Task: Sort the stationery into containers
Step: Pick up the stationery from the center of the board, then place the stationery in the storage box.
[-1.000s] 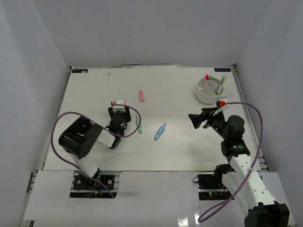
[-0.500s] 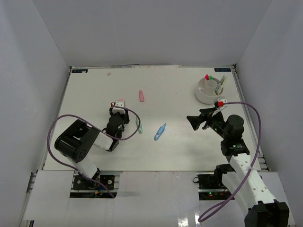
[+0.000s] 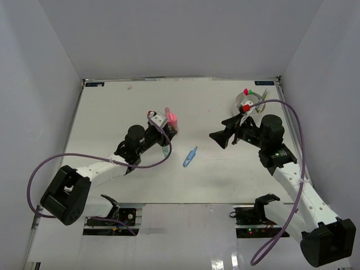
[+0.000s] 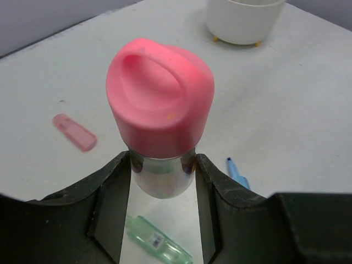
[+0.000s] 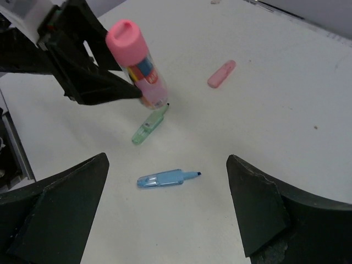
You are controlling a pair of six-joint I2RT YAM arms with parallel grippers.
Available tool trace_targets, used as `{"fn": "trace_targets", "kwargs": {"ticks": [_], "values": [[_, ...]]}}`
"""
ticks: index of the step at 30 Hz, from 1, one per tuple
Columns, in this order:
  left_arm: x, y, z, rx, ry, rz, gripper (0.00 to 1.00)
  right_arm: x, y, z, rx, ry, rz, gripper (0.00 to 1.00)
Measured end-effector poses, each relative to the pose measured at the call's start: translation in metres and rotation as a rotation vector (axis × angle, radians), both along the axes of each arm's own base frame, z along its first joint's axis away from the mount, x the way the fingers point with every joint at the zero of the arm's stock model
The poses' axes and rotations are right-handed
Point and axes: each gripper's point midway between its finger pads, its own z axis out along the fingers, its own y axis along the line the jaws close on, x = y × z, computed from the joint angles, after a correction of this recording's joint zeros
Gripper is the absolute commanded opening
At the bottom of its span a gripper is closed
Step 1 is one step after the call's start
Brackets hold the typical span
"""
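Observation:
My left gripper (image 3: 167, 125) is shut on a pink-capped glue stick (image 4: 160, 113), held upright above the table; it also shows in the right wrist view as the glue stick (image 5: 137, 63). A green pen (image 5: 149, 125) lies right below it. A blue pen (image 5: 165, 178) lies to the front left of my wide-open right gripper (image 3: 217, 139), which hovers well above the table. A pink eraser (image 5: 221, 73) lies further back. The round white tub (image 4: 244, 19) stands at the far right with several items in it.
White walls close in the table on three sides. The tub (image 3: 248, 104) sits near the back right corner, just behind my right arm. A small pale speck (image 3: 130, 87) lies near the back left edge.
My left gripper closed on the glue stick, lifted it and carried it right toward the middle. My right gripper shifted left toward the blue pen.

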Motion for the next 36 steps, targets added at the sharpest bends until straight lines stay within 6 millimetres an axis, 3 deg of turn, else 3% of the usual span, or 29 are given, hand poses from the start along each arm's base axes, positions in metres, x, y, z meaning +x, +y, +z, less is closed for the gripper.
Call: {"fn": "trace_targets", "kwargs": {"ticks": [5, 10, 14, 24, 36], "values": [[-0.024, -0.037, 0.009, 0.052, 0.058, -0.189, 0.25, -0.001, 0.031, 0.035, -0.018, -0.075, 0.092, 0.94], [-0.046, -0.052, 0.01, 0.063, 0.107, -0.307, 0.25, -0.004, 0.061, 0.045, -0.054, -0.101, 0.173, 0.94], [-0.059, -0.057, 0.006, 0.073, 0.15, -0.365, 0.25, -0.01, 0.081, 0.043, -0.084, -0.093, 0.233, 0.94], [-0.076, -0.064, 0.014, 0.071, 0.159, -0.433, 0.25, -0.012, 0.107, 0.024, -0.128, -0.05, 0.284, 0.93], [-0.081, -0.063, 0.034, 0.045, 0.107, -0.444, 0.25, -0.009, 0.113, 0.01, -0.142, 0.001, 0.271, 0.83]]}}
